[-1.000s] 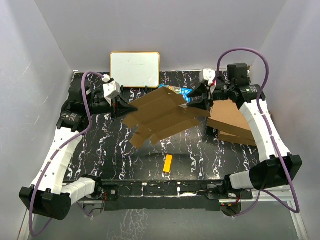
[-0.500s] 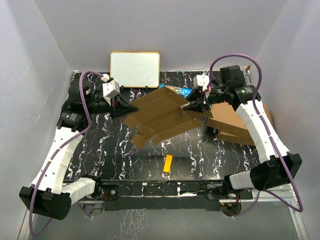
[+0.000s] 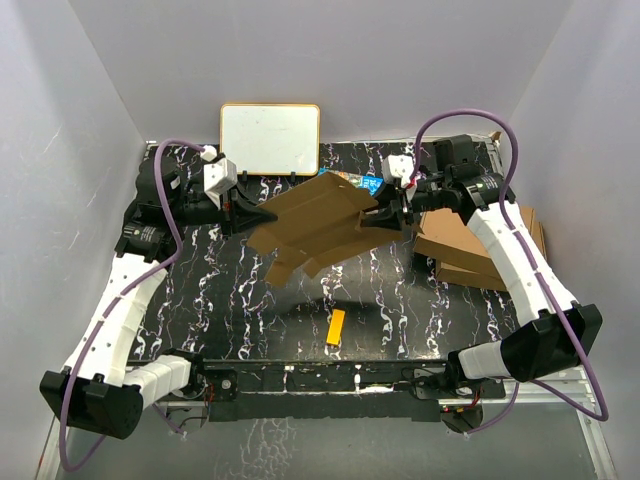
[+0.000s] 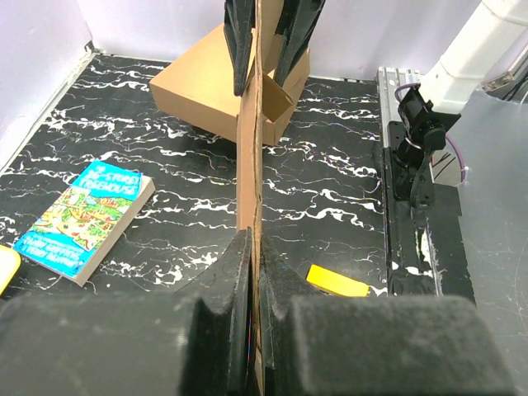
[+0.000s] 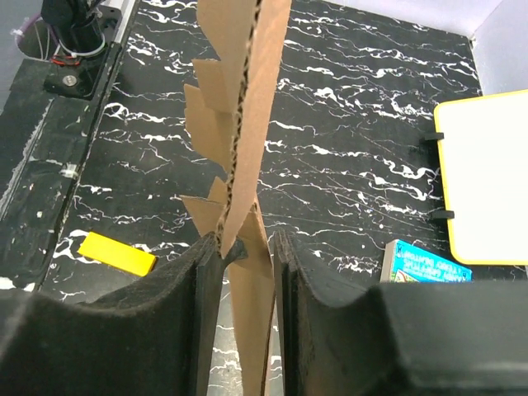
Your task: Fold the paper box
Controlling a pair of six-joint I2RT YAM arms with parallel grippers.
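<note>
So we've got the paper box (image 3: 318, 228) up off the table (image 3: 220, 290), hanging over the back middle of it and stretched between both arms; it's not folded up at all, just an open die-cut sheet held at a tilt, with flaps and tabs drooping off its near-left side. The left gripper (image 3: 255, 215) is clamped on the sheet's left edge; in its wrist view we see the black pads (image 4: 223, 280) squeezed on either side of the cardboard, which runs edge-on straight away from the camera. The right gripper (image 3: 385, 215) is closing on the right edge; its own view shows the fingers (image 5: 206, 280) still apart around the corrugated edge, with notched tabs sticking out to the left. Other stuff: a stack of finished brown boxes (image 3: 470, 245) sits on the right side of the table beside the right arm; a colourful book (image 4: 87, 219) lies near the back, partly hidden by the sheet from above; a yellow-framed whiteboard (image 3: 270, 138) is at the back wall; a small yellow block (image 3: 336, 327) lies near the front edge, well below the sheet.
</note>
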